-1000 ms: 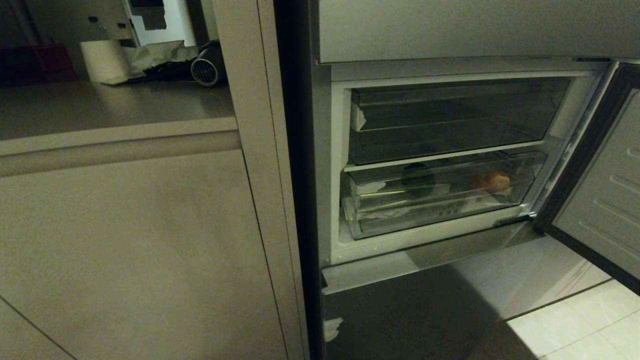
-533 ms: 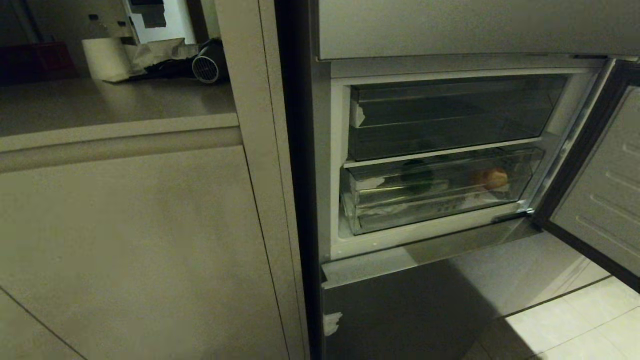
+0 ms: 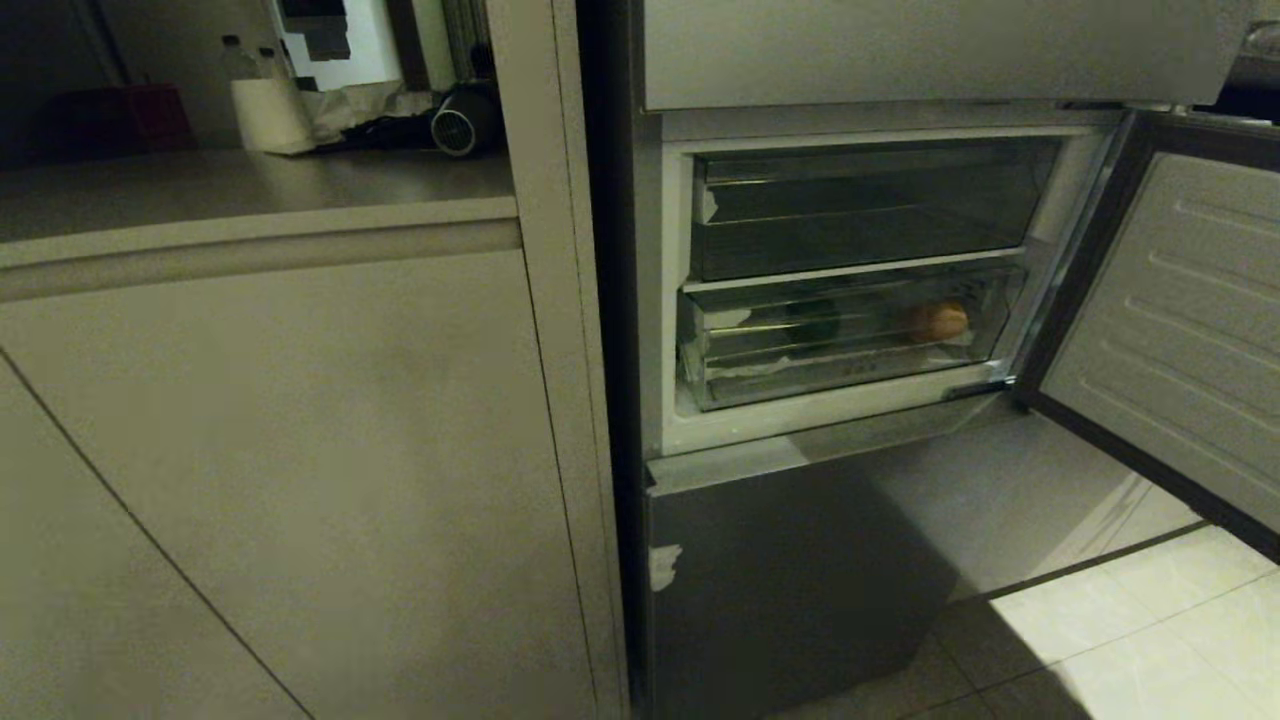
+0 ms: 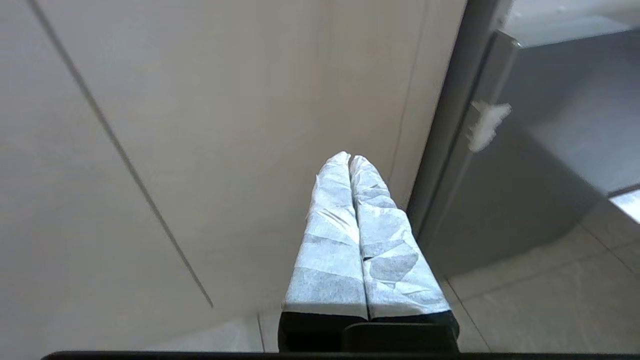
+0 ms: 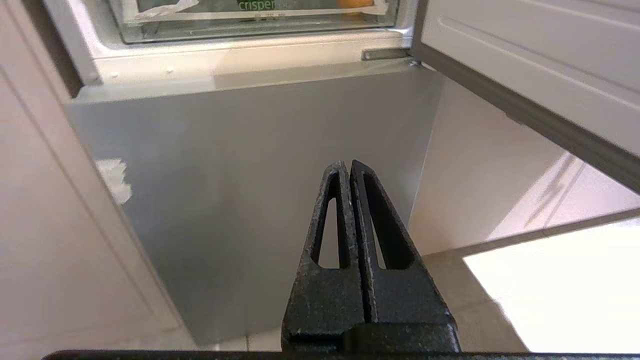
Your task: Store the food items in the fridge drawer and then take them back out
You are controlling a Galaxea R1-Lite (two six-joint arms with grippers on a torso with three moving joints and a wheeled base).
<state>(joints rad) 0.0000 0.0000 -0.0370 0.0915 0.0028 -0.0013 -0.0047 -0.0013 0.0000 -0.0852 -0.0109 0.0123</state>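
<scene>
Seen from the head camera, a grey steel fridge (image 3: 800, 560) stands with its middle compartment open, the door (image 3: 1160, 330) swung out to the right. Inside, another clear tray (image 3: 860, 210) sits above the fridge drawer (image 3: 850, 340), a clear bin pushed in behind its front wall. An orange-brown food item (image 3: 938, 321) rests in the drawer's right end; a dark rounded shape (image 3: 815, 320) shows through the plastic toward the left, too dim to identify. To the fridge's left runs a beige cabinet (image 3: 300, 450) under a countertop (image 3: 230, 185), with a white paper roll (image 3: 270, 115) and a small round-nosed appliance (image 3: 460, 130) at its far edge. Pale floor tiles (image 3: 1130, 640) catch light at the near right. Neither arm appears here.

In the left wrist view, the left gripper (image 4: 350, 159), its fingers (image 4: 330, 240) wrapped in white tape, hangs low with jaws pressed together and nothing between them, pointed at the cabinet face just beside the fridge's lower left corner, where a scrap of white label (image 4: 487, 125) clings to the steel.

In the right wrist view, the right gripper (image 5: 347, 165), bare black, also has its jaws together and empty. It faces the fridge's lower steel panel (image 5: 260, 190). Beyond it, the drawer's front edge carries the word "crisper" (image 5: 256, 5), and a sliver of the orange food item (image 5: 356, 3) shows behind it. The open door (image 5: 540, 65) juts out to the right.
</scene>
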